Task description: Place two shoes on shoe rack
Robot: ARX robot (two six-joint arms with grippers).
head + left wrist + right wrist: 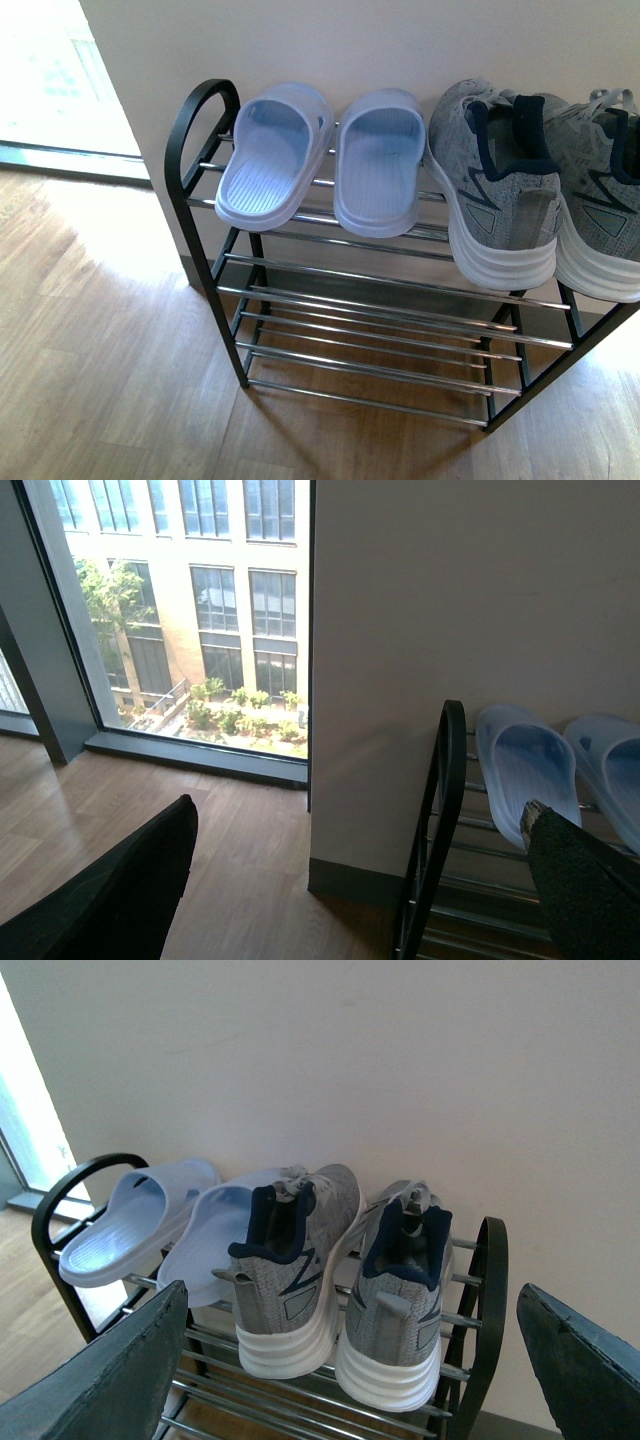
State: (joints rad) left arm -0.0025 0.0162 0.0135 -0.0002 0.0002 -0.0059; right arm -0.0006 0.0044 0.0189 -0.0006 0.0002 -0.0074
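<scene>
Shoe rack (400, 310) is standing against the pale wall (300, 40), on the wood floor (100, 360). All places below are taken from the rack.

Top tier is carrying four items, heels facing out toward the robot. Left slipper (270, 155), pale blue, is sitting just beside the rack's rounded black loop end (200, 120). Right slipper (380, 160) is lying just beside it, toward the rack's middle. Left sneaker (500, 190), grey knit with navy collar and white sole, is sitting next to that slipper, close enough that I cannot tell whether they touch. Right sneaker (605, 200) is sitting at the rack's far end, partly cut off in the front view. Lower chrome bars (380, 340) are showing below.

Left gripper (360, 880): fingers (100, 900) are standing spread wide, pinching nothing, near the rack's loop end.

Right gripper (350, 1360): fingers (590, 1360) are likewise spread wide, holding nothing, facing the sneakers' heels.
</scene>
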